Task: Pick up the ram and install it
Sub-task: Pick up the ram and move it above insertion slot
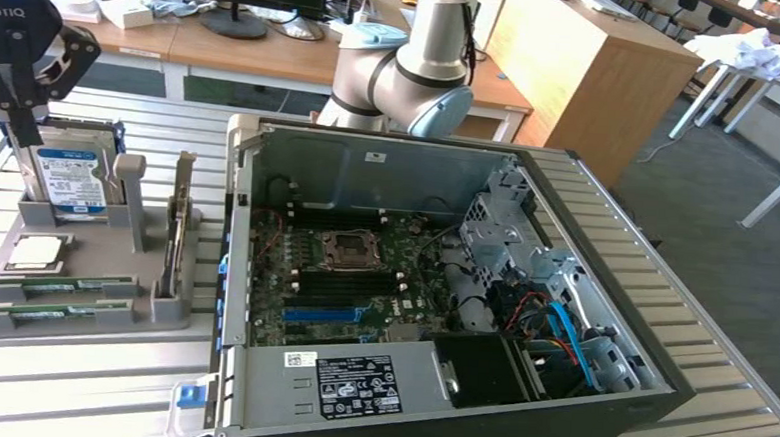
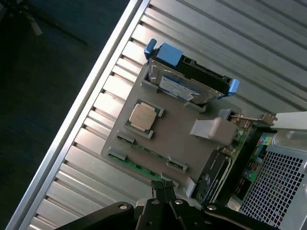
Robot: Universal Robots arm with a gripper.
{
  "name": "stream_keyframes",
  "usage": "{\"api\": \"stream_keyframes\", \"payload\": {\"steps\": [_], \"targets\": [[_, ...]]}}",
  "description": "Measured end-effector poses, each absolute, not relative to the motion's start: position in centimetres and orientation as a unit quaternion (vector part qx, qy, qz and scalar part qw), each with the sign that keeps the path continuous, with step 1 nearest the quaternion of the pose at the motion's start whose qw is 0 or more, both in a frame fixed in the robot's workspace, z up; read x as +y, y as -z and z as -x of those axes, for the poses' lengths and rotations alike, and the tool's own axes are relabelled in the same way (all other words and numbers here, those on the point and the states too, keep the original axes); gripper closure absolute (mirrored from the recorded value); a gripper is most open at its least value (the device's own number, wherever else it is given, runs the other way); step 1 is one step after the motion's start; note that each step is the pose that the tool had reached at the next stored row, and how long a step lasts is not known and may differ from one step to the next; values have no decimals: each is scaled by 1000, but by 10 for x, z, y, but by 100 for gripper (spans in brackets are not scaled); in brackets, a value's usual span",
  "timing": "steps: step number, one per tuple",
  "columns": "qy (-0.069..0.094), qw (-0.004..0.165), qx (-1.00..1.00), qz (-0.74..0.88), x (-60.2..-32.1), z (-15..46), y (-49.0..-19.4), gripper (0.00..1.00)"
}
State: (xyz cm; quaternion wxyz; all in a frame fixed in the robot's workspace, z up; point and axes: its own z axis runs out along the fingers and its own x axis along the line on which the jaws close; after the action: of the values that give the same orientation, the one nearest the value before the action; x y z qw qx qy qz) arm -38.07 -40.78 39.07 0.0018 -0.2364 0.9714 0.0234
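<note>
Over the grey plastic parts holder (image 1: 91,331) at the exterior view's left, the black pincer (image 1: 19,109) hangs with fingertips pressed together, pinching nothing. The long green ram stick (image 1: 59,284) stands on edge in a holder slot, untouched; pickup and seating inside the open black computer case (image 1: 365,177) both look undone

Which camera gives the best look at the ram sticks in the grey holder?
The exterior view: both ram sticks sit in the grey holder with their green faces and pale labels visible. The wrist view looks down on them, so they appear as thin green edges.
</note>
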Motion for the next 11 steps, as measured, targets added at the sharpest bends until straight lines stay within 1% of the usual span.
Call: {"api": "stream_keyframes", "payload": {"steps": [11], "targets": [[-23,0,949,315,-408,381,-391,90]]}}
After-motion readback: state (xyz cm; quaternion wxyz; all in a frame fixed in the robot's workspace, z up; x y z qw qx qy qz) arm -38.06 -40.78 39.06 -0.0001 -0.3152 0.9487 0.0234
